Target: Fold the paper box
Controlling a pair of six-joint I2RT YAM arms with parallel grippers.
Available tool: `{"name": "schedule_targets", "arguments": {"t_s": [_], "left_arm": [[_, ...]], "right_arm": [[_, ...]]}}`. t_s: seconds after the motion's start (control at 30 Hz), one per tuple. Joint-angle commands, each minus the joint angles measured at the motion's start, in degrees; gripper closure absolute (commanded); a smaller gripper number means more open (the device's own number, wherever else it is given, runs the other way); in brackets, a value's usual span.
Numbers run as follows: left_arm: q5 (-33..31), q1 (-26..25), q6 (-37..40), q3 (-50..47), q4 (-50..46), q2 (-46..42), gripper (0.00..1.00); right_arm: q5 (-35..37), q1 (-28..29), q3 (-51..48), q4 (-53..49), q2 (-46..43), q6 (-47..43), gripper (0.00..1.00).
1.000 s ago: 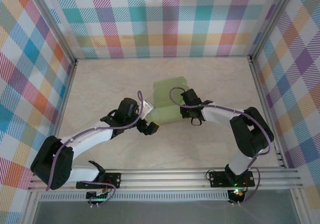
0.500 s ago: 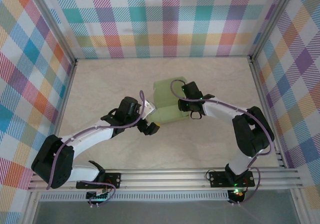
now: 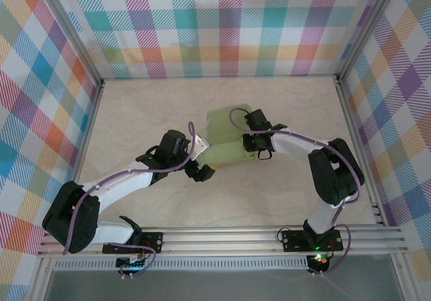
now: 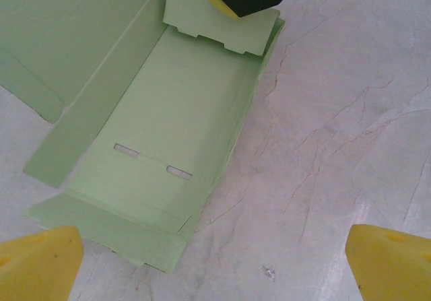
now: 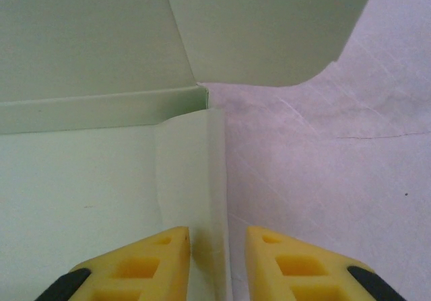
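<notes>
About midway across the pale marbled surface [image 3: 269, 193], a touch toward the far wall: the paper box [image 3: 225, 139], light-green card, opened out mostly flat with panels and flaps spread.

At its right edge, over the rim of the card: the right end effector [image 3: 250, 136]. From the right wrist, yellow fingers [image 5: 145, 267] only a little parted, straddling a narrow upturned strip of flap [image 5: 195, 180], with a sliver of bare surface between the strip and the right-hand finger. Impossible to tell whether either pad presses the card. Beyond the strip, a low raised wall of card and a larger rounded flap [image 5: 269, 31] tilted up.

Just off the box's near-left corner, apart from the card: the left end effector [image 3: 202, 172], fingers [image 4: 37, 264] spread wide over bare surface. From the left wrist, the long main panel with two small slots [image 4: 179, 172], a folded end flap nearest, a side panel lying out to the left. At the far end, a notched flap [image 4: 215, 28] lifted, with the black body of the right end effector at its far edge.

Left arm: low, stretched from its base at the near left diagonally toward the centre, wrist angled down at the box. Right arm: elbow bent out to the right, forearm reaching back leftward to the card.

Around: plaid walls [image 3: 215, 25] on three sides, an aluminium rail [image 3: 222, 233] along the near edge, purple cables [image 3: 231, 119] on both arms, one looping over the box's far-right part. Bare surface between the left end effector and the card.
</notes>
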Motion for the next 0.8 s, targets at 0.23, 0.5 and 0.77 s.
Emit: {"name": "schedule_targets", "arguments": {"t_s": [0.23, 0.5, 0.77], "left_arm": [[1.12, -0.52, 0.62, 0.54, 0.17, 1.16, 0.00], [1.25, -0.52, 0.57, 0.59, -0.11, 1.19, 0.00], [1.71, -0.52, 0.51, 0.88, -0.37, 1.72, 0.00]], "right_arm": [[-6.95, -2.49, 0.73, 0.59, -0.63, 1.09, 0.75], [-7.43, -2.48, 1.15, -0.22, 2.00, -0.42, 0.81], [-5.74, -2.33, 1.15, -1.29, 3.28, -1.90, 0.85]]}}
